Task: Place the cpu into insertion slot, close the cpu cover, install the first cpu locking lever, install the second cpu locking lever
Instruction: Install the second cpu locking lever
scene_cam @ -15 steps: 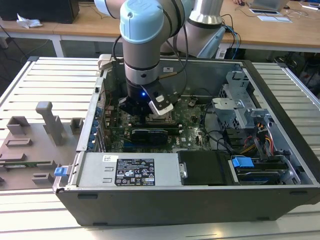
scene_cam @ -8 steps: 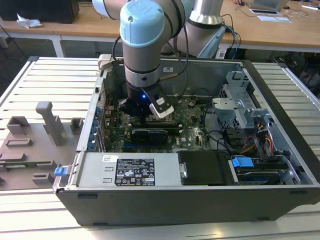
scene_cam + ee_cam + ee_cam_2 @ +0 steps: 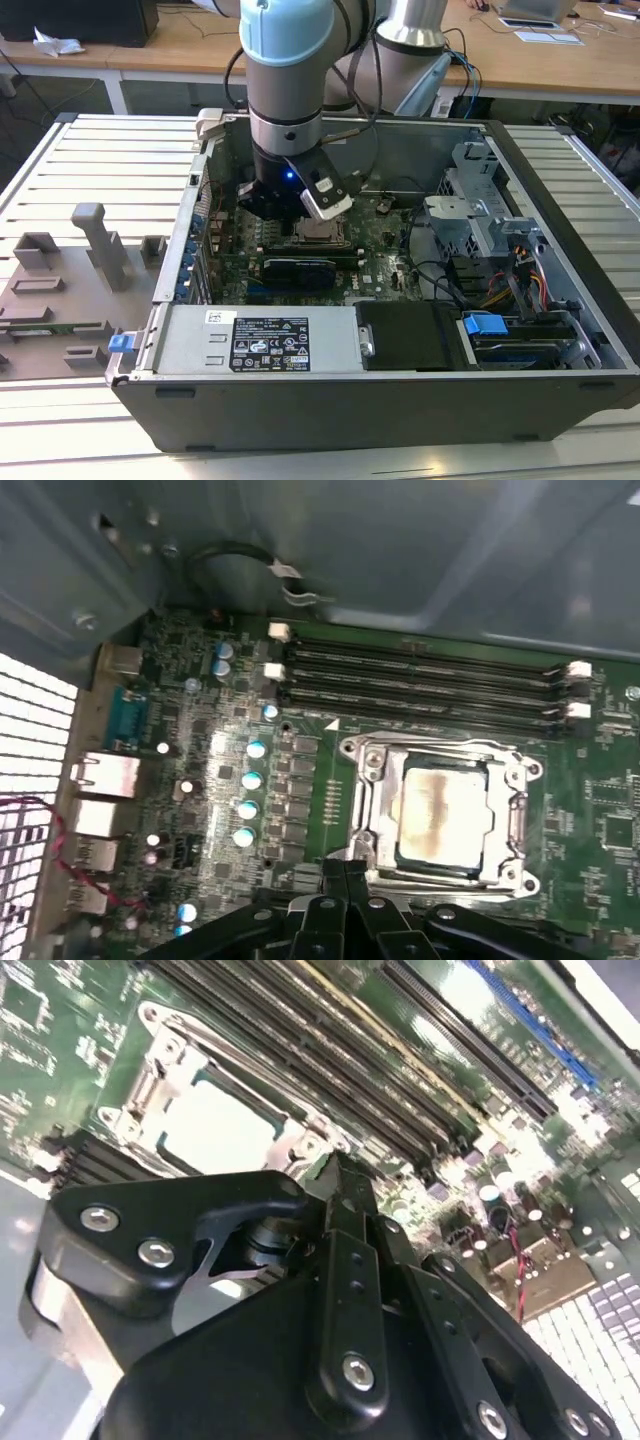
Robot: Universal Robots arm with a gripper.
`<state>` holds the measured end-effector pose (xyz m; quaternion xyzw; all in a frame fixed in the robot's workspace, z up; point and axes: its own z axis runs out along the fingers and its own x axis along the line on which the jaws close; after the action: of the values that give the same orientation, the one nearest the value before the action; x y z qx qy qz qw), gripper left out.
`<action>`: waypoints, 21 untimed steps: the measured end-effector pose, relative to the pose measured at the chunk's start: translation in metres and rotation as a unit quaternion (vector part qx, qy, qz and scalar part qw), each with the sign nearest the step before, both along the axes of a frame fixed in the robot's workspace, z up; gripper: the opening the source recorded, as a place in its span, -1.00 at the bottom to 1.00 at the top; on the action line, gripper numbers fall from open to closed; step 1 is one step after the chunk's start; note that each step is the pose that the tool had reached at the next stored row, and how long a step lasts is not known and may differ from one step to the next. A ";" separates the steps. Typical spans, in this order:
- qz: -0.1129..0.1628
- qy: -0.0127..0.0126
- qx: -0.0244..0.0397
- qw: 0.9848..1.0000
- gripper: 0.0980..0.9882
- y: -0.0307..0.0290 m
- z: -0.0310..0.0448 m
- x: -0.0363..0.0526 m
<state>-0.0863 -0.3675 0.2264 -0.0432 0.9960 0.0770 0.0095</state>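
The cpu [image 3: 440,815] lies flat in the board's socket, its pale metal top showing through the window of the cpu cover [image 3: 372,802]. The silver cover is down over it. The insertion slot is hidden under the chip and cover. A thin wire locking lever [image 3: 450,748] runs along one side of the cover. My gripper [image 3: 338,872] is shut, with its black fingertips pressed together right at the socket's edge, and I see nothing held between them. In the second wrist view the gripper [image 3: 340,1175] stands just beside the cover's [image 3: 150,1070] corner. In the exterior view the gripper [image 3: 287,215] is low inside the case, over the socket [image 3: 322,233].
Long memory slots [image 3: 420,675] run beside the socket. Grey case walls [image 3: 420,150] enclose the board. A power supply [image 3: 260,345] fills the front, and a drive cage [image 3: 480,215] with cables [image 3: 525,285] is at the exterior view's right. Grey fixtures [image 3: 100,245] stand on the table at that view's left.
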 end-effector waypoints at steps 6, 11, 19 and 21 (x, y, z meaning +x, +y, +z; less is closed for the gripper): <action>0.000 0.013 -0.016 1.000 -0.98 0.0062 -0.0002 0.0188; 0.000 0.023 -0.026 0.999 -0.98 0.0116 -0.0003 0.0334; 0.000 0.042 -0.030 0.999 -0.98 0.0140 -0.0009 0.0655; 0.001 0.047 -0.032 0.998 -0.98 0.0141 -0.0009 0.0761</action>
<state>-0.0101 -0.3534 0.2255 -0.0404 0.9973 0.0474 -0.0388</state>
